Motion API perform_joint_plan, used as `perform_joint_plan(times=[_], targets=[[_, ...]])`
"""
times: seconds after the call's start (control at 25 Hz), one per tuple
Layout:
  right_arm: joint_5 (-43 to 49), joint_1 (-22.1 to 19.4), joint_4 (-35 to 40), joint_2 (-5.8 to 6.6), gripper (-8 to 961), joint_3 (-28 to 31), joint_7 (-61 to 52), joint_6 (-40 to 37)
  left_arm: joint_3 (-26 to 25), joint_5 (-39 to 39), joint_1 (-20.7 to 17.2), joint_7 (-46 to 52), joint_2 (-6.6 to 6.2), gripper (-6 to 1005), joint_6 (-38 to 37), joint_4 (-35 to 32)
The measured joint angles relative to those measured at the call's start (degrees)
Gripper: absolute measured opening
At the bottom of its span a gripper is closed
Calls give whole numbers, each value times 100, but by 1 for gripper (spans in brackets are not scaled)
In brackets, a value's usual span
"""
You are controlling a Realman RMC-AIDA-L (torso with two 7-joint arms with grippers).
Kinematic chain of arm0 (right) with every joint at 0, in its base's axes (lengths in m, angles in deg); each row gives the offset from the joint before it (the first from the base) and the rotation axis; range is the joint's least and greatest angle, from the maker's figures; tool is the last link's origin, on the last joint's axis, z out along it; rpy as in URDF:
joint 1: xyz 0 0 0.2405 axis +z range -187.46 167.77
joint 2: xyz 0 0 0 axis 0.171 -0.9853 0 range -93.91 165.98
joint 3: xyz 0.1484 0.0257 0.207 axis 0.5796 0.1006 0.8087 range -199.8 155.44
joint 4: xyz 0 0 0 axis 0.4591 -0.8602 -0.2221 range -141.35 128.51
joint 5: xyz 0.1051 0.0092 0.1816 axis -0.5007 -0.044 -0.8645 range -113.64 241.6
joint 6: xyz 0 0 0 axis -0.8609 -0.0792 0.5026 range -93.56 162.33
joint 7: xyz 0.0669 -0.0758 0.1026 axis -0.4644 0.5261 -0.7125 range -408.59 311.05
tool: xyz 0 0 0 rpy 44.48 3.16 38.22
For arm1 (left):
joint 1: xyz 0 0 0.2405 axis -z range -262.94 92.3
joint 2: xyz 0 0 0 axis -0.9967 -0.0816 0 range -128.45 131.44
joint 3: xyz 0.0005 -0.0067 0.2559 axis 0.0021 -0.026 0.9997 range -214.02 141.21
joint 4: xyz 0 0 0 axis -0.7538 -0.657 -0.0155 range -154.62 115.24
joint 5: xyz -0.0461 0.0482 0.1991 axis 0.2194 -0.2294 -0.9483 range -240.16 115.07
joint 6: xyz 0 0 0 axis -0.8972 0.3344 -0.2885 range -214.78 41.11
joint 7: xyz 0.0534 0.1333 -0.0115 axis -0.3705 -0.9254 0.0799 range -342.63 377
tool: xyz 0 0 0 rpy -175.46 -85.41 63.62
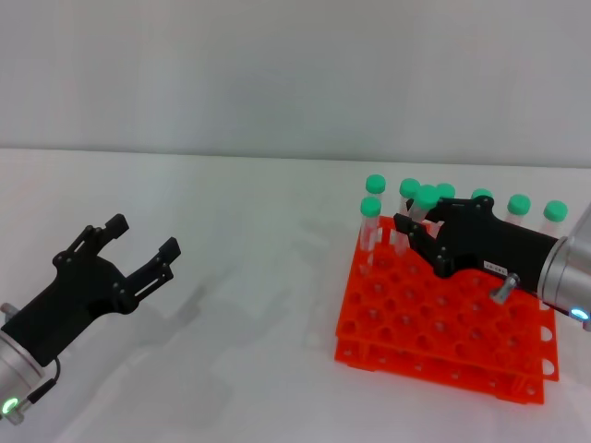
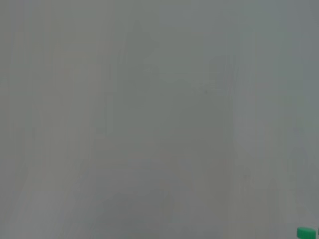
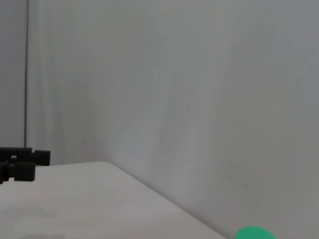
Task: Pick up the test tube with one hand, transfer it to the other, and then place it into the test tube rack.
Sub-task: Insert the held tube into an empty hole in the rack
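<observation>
Right gripper (image 1: 413, 221) clenched on green-capped test tube (image 1: 423, 205) above orange test tube rack (image 1: 443, 323) at four o'clock, other capped tubes (image 1: 519, 209) along its back row, left gripper (image 1: 143, 236) released, at eight o'clock.

The green-capped clear test tube (image 1: 423, 205) stands nearly upright in the right claw (image 1: 413, 228) over the orange rack (image 1: 434, 341) on the white worktop (image 1: 249, 277).
</observation>
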Motion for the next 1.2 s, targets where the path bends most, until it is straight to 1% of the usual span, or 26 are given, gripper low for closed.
perform_joint_plan(times=[0.32,0.4,0.88,1.2], targets=[[238,131,-44,-125,202,-1,39,421,0,13,41,-18,0,877,10,35],[290,158,-47,-140,202,0,42,499,0,15,66,-10,0,877,14,64],[300,256,-122,-138,202,-5,45,665,0,61,124,-22,0,876,71,71],[320,438,-343,-149,203,-69,37,668,8,61,142,-16,3,876,71,71]])
